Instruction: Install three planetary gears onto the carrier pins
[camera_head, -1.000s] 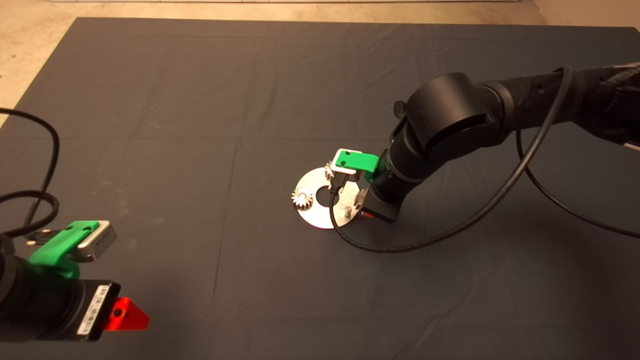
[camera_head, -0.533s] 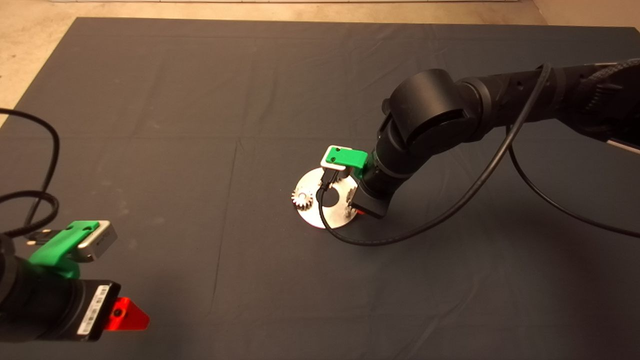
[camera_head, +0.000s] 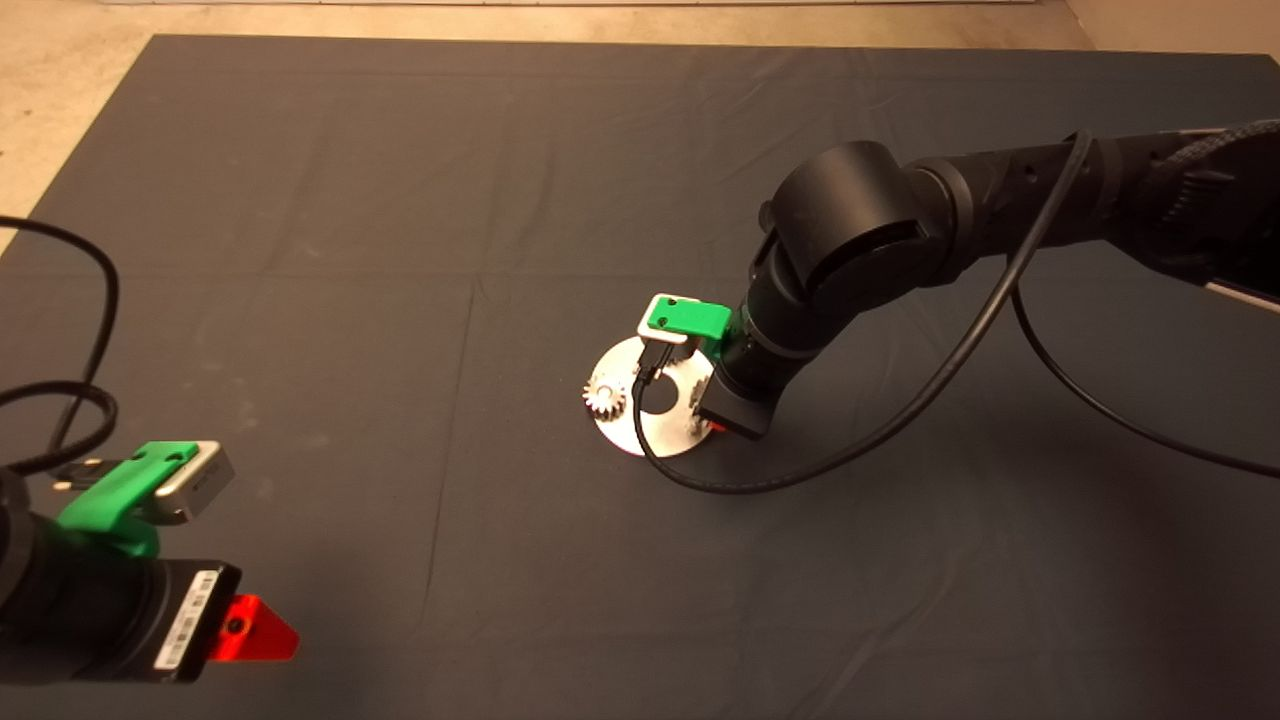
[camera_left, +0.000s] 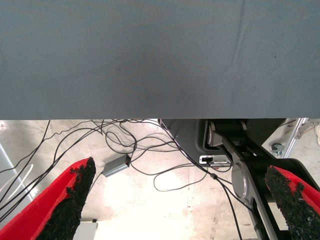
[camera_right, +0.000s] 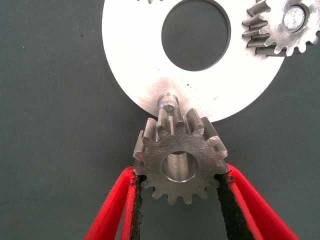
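Note:
The right wrist view shows my right gripper (camera_right: 178, 176) shut on a silvery planetary gear (camera_right: 178, 162), one black pad on each side of its teeth. Just beyond that gear a bare carrier pin (camera_right: 166, 102) stands near the rim of the shiny disc (camera_right: 130, 45); the gear's hole is not over the pin. Another gear (camera_right: 280, 25) sits on its pin across the disc's centre hole. In the head view the right gripper (camera_head: 718, 425) hangs over the disc's (camera_head: 625, 435) right edge, and a seated gear (camera_head: 604, 397) shows on the left. My left gripper (camera_head: 250, 630) is parked at the lower left, open.
The right arm's black cable (camera_head: 760, 480) loops over the mat in front of the disc. Past the mat's edge, the left wrist view shows floor with loose cables (camera_left: 130, 150) and a black metal frame (camera_left: 235, 160).
My right arm has carried the held gear leftward over the disc's right edge, most of it in the first half second. The left arm has not moved.

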